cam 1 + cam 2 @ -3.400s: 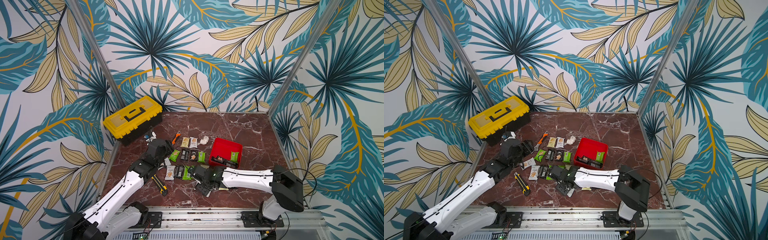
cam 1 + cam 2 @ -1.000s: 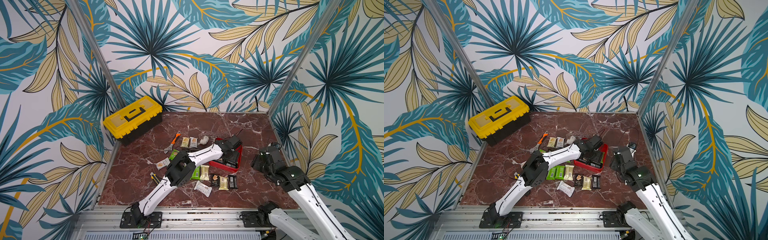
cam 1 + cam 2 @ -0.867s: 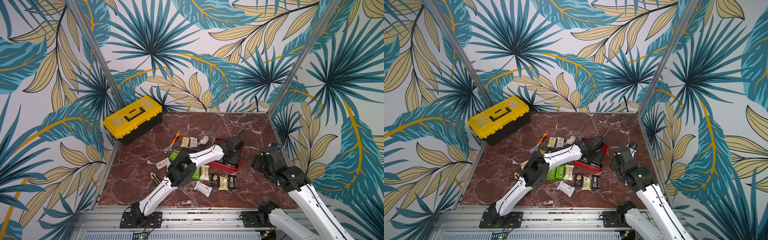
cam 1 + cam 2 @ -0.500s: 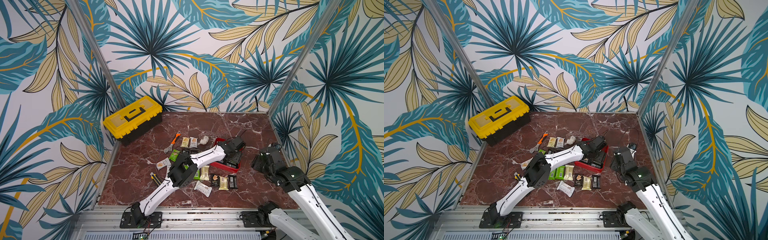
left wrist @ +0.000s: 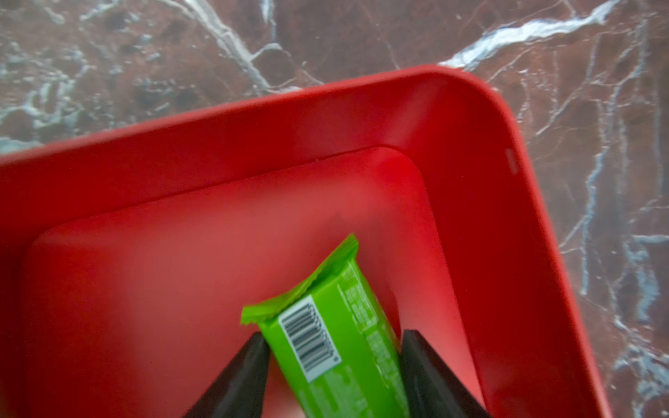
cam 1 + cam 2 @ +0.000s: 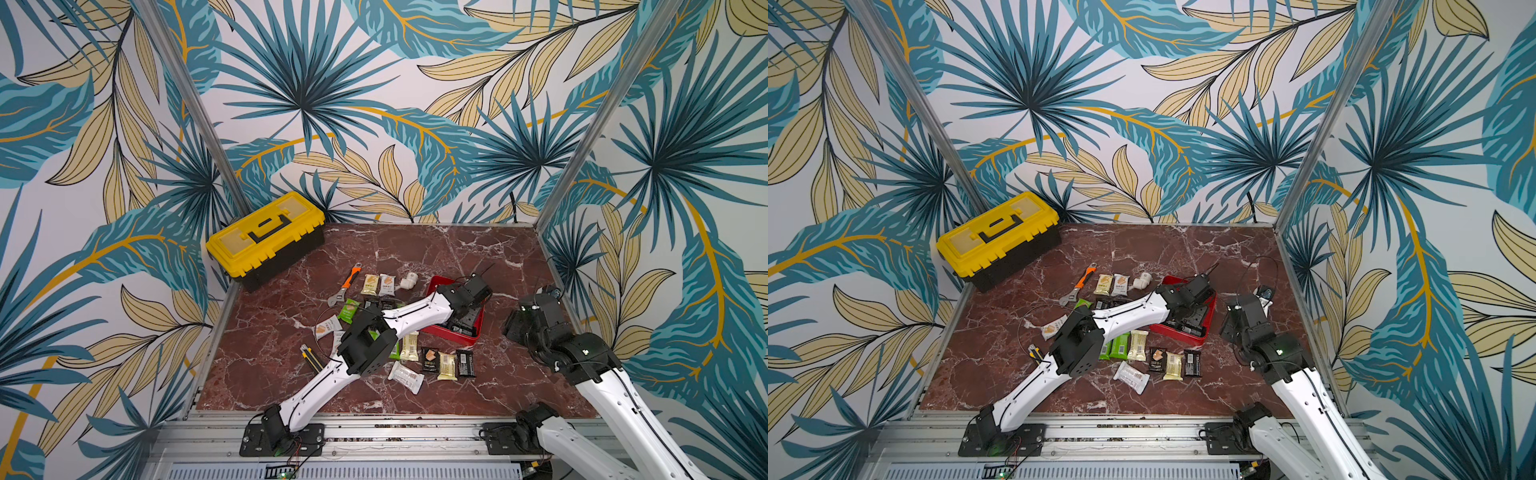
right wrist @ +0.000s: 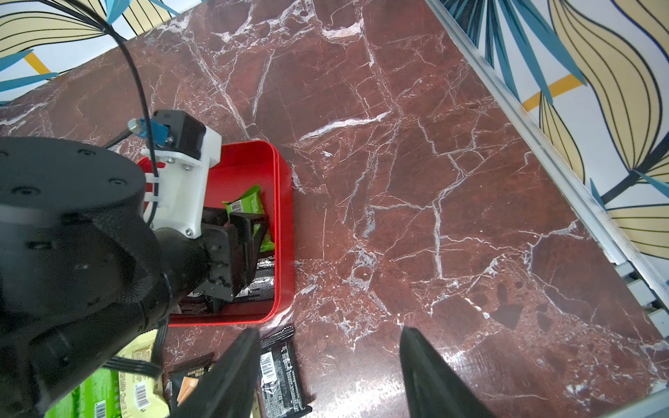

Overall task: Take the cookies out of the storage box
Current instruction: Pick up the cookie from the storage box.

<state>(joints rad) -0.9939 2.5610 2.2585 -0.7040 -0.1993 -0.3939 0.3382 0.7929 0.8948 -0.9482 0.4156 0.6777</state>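
The red storage box (image 6: 457,337) (image 6: 1177,336) sits right of centre on the marble. My left gripper (image 5: 330,336) reaches down into it (image 6: 459,320). Its fingertips are closing on either side of a green cookie packet (image 5: 336,325) (image 7: 246,206), not yet gripping it, that lies on the box floor (image 5: 217,253). Black packets (image 7: 260,286) lie in the box beside it. Several more cookies (image 6: 440,361) (image 6: 1167,361) lie in rows on the table in front of and left of the box. My right gripper (image 7: 327,331) (image 6: 513,328) hangs open over bare marble right of the box, with nothing between its fingers.
A yellow-lidded toolbox (image 6: 266,237) stands at the back left. An orange wrench (image 6: 347,286), a white pipe fitting (image 6: 408,281) and a yellow-black utility knife (image 6: 312,358) lie among the packets. A metal rail (image 7: 543,152) edges the table at the right wall.
My left gripper has moved across and down into the box and its jaws have narrowed around the green packet. The right arm has risen and moved to the right.
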